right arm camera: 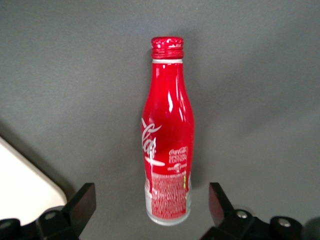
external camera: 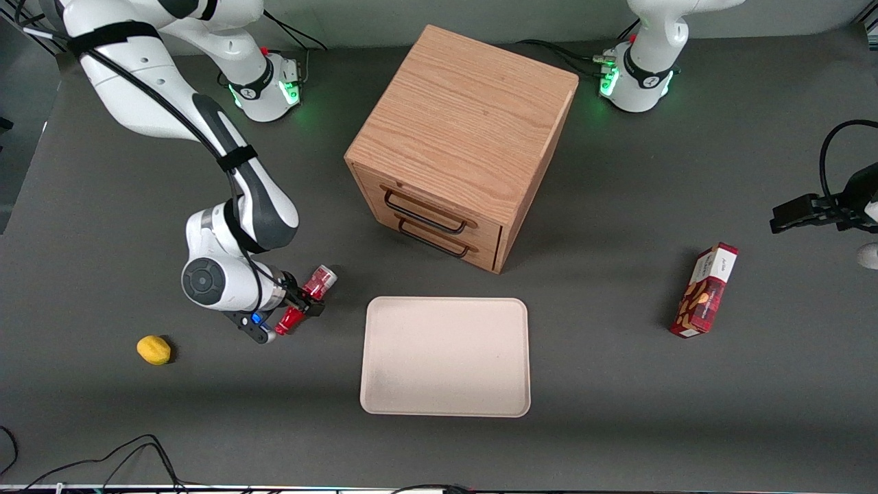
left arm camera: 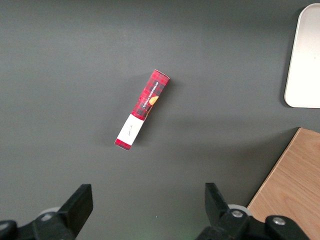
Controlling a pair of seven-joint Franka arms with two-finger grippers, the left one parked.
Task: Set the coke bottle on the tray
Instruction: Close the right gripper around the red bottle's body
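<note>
The coke bottle [external camera: 317, 283] is slim and red with white script, a silver-grey base and a red cap. It lies on the dark table beside the tray [external camera: 446, 357], toward the working arm's end. The tray is large, flat and cream-beige. My right gripper [external camera: 306, 302] is low over the bottle. In the right wrist view the gripper [right arm camera: 150, 196] is open, with one black finger [right arm camera: 84, 197] on each side of the bottle's [right arm camera: 167, 140] base end and a gap on both sides. A corner of the tray [right arm camera: 22, 187] shows there too.
A wooden two-drawer cabinet [external camera: 466, 137] stands farther from the front camera than the tray. A yellow lemon [external camera: 153, 350] lies toward the working arm's end. A red snack box [external camera: 705, 290] lies toward the parked arm's end and also shows in the left wrist view [left arm camera: 142, 110].
</note>
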